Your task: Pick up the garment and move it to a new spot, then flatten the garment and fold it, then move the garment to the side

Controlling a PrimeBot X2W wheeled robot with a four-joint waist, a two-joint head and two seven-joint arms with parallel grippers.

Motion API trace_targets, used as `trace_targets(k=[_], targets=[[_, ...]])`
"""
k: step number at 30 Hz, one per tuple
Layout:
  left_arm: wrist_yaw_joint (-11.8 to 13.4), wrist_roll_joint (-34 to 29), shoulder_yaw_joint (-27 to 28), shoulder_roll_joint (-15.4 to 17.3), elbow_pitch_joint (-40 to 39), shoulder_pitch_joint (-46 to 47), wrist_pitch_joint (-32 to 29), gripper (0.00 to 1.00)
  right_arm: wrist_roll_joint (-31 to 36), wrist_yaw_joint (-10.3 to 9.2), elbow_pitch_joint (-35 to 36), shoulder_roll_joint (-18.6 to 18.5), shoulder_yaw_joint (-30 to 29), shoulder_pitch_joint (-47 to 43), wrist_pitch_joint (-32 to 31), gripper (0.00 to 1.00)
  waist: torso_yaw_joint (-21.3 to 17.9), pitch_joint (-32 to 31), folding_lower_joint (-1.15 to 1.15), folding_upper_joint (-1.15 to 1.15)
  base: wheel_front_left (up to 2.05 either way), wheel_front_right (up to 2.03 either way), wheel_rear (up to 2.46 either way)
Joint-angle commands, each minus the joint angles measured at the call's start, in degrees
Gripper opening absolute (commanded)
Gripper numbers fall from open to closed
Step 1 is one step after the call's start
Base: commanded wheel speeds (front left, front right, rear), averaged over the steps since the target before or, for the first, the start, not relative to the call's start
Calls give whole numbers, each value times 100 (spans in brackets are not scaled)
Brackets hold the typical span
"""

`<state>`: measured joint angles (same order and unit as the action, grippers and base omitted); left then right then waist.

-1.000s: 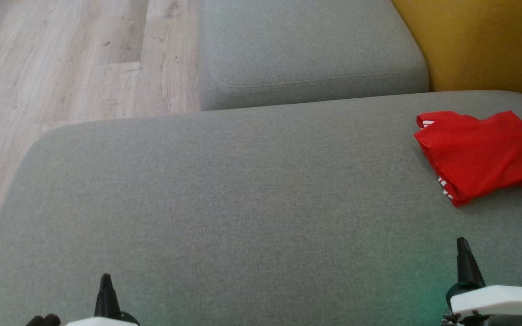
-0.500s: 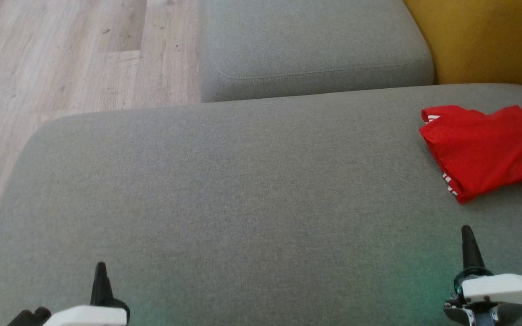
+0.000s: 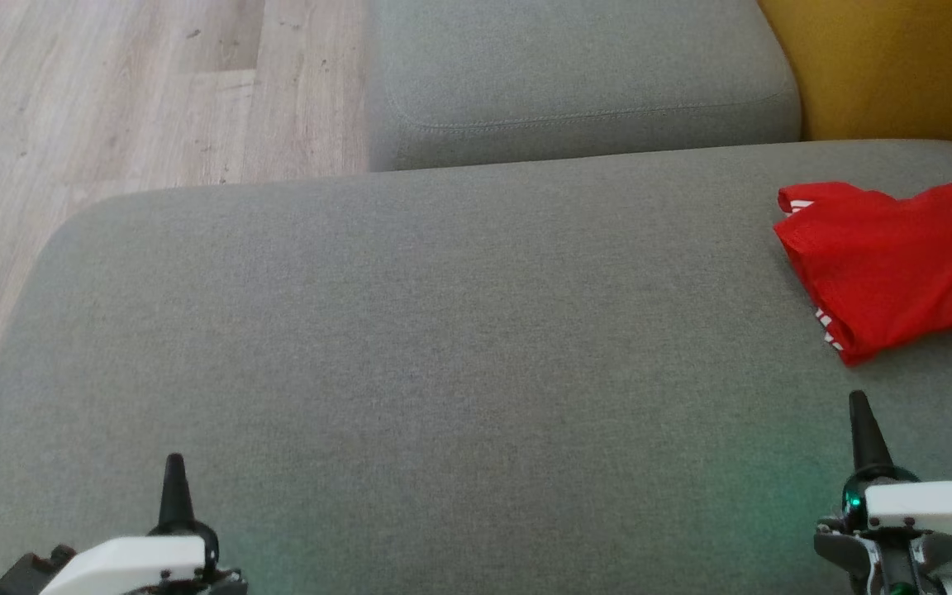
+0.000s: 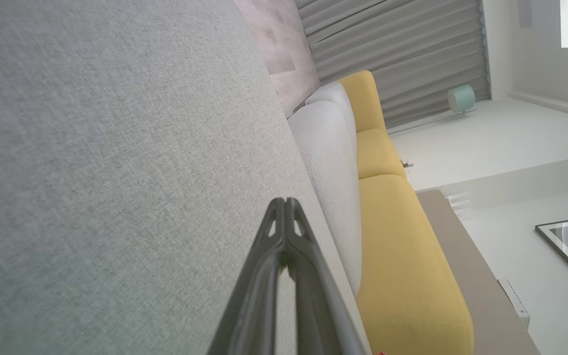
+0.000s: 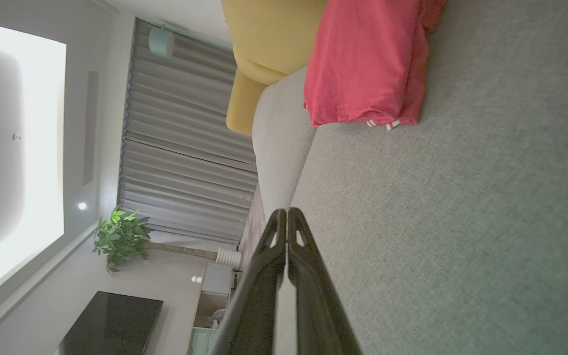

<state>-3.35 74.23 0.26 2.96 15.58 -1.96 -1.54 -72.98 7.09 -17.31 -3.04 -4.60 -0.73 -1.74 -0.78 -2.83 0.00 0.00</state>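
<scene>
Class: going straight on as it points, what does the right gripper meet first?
Probably the near corner of the red garment, on the grey cushion ahead of the right gripper; height is unclear.

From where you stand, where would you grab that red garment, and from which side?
Probably the near corner of the red garment, where white stripes peek out: the folded layers stack into a thick edge there. Come from the near side with the right tool, which points toward it; it is shut, so open first.

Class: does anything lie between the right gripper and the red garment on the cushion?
Nothing visible does. Only bare grey cushion separates the shut right gripper from the red garment ahead of it.
</scene>
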Motion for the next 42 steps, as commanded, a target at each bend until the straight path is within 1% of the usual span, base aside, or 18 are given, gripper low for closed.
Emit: trace_targets(k=[1, 28, 42], targets=[[-63, 166, 239, 13, -179, 362, -53, 0, -189, 32, 235, -35, 46, 328, -52, 0, 5, 18, 0, 0, 0, 0, 0], [-414, 1806, 611, 7, -151, 815, -482, 0, -1917, 40, 328, 16, -194, 691, -476, 0, 78, 301, 0, 0, 0, 0, 0], [-414, 1802, 615, 4, -152, 815, -485, 0, -1918, 40, 328, 16, -194, 691, -476, 0, 78, 301, 0, 0, 0, 0, 0]])
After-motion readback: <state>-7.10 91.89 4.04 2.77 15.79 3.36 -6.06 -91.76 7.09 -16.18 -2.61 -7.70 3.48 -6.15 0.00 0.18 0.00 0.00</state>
